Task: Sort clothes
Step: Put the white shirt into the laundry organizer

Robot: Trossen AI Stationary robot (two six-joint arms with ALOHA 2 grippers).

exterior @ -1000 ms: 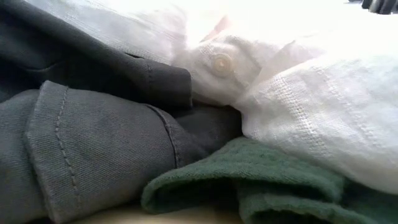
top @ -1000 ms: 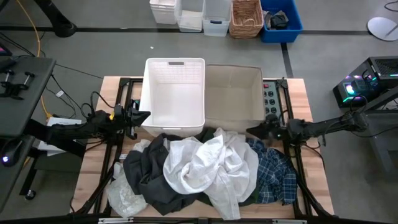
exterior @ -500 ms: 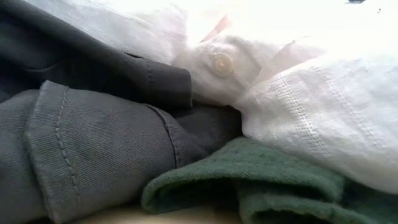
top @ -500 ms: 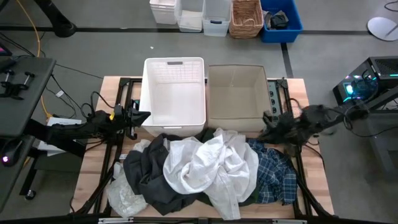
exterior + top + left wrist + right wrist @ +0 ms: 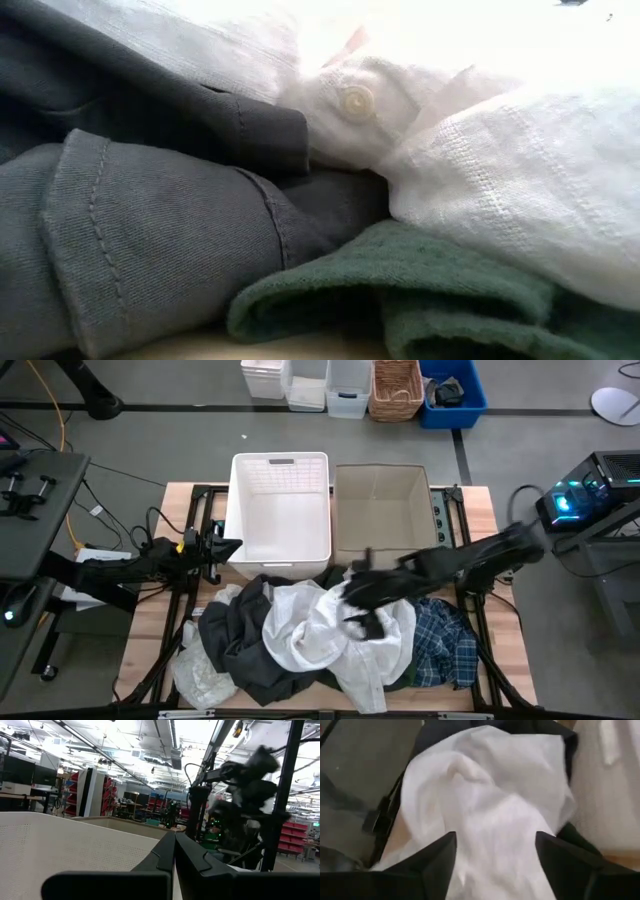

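The clothes lie in a heap on the near half of the table. A white shirt is on top, a dark grey garment at its left and a plaid shirt at its right. The low view shows grey cloth, white cloth and a green piece up close. My right gripper is open over the white shirt, one finger on either side of a fold. My left gripper is shut beside the basket's left wall.
A white slatted basket and a tan cardboard box stand side by side at the table's far edge. Dark frame rails run along both sides of the table. Bins and a wicker basket stand on the floor beyond.
My right gripper has swung from beside the box at the table's right edge toward the left and near edge. It is now over the white shirt, and it has opened on the way. The clothes have not moved.
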